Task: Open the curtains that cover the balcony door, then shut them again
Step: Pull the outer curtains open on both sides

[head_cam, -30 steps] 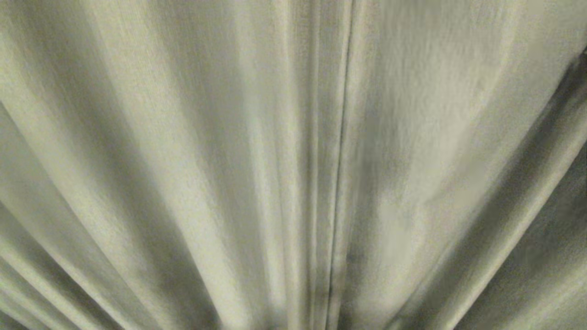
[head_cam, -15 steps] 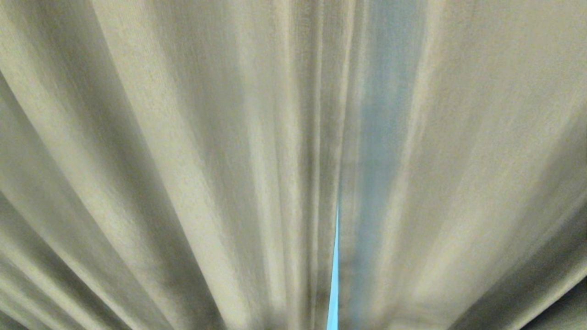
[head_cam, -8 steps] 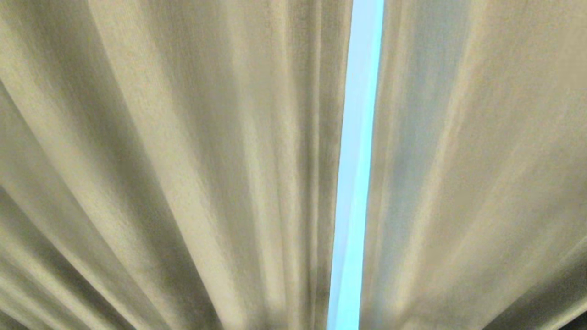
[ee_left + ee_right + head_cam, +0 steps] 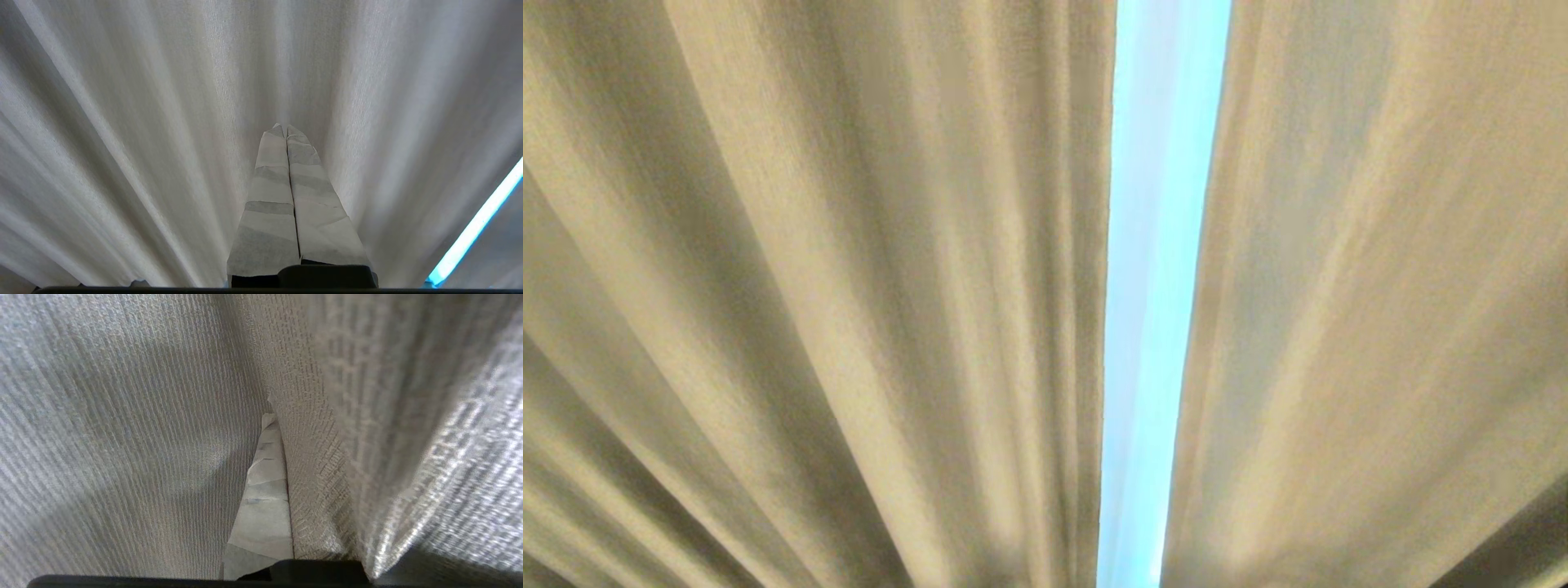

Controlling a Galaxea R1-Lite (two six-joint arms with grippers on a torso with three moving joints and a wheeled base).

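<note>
The curtains (image 4: 849,294) hung just ahead of both grippers, parted by a gap (image 4: 1160,294) off to the right of the left gripper (image 4: 286,128), while a fold (image 4: 318,477) lay over one side of the right gripper (image 4: 271,418), touching it.

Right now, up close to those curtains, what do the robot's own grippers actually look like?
The left gripper has two long fingers that taper to a narrow tip, wrapped in pale whitish tape with greyer bands across, rising from a black base. The right gripper looks the same, taped and tapered; only one finger shows past the beige-tan woven curtain. No cables or markings are visible.
</note>
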